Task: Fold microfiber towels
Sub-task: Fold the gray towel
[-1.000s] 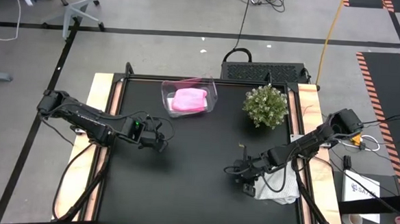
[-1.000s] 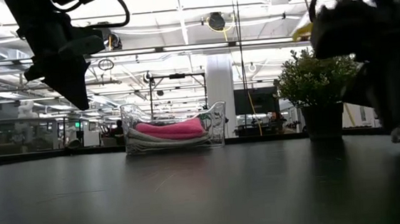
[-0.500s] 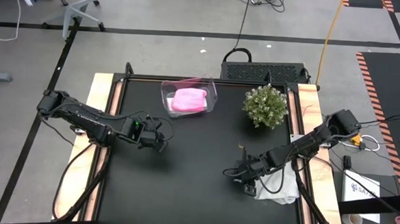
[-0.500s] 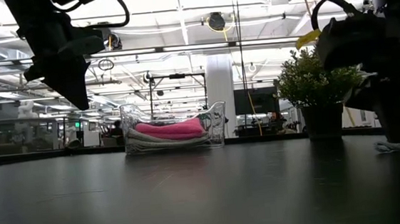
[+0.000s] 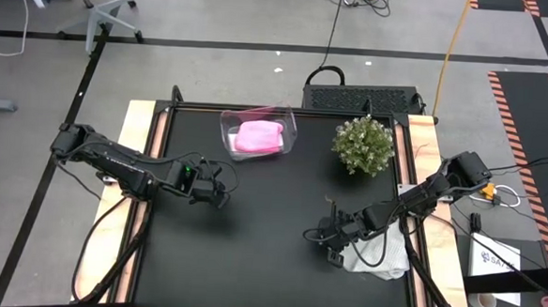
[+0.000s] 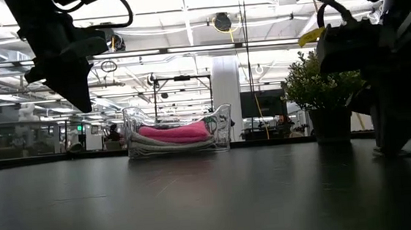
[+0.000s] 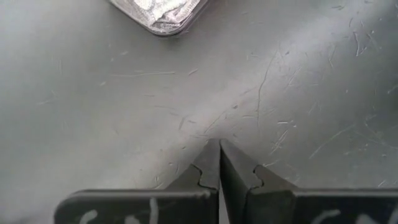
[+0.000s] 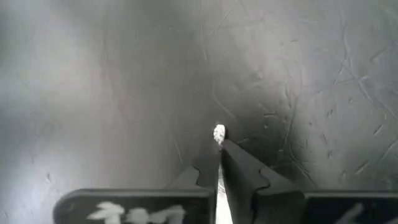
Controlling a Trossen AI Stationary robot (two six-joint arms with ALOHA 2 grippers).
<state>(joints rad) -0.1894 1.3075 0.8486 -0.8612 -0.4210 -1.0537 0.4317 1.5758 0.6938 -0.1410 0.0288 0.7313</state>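
White towel [image 5: 381, 256] edge pinched in right pincer [image 8: 219, 138], left pincer [image 7: 219, 146] clenched empty

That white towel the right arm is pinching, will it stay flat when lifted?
Probably not. The white towel lies rumpled, so it looks soft and should droop from the right gripper. Only a thin edge shows between the shut fingers, so it might slip free. It looks light.

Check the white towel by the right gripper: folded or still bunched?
Bunched, not folded. The white towel lies crumpled at the table's right edge, and the right gripper is shut on a pinch of it.
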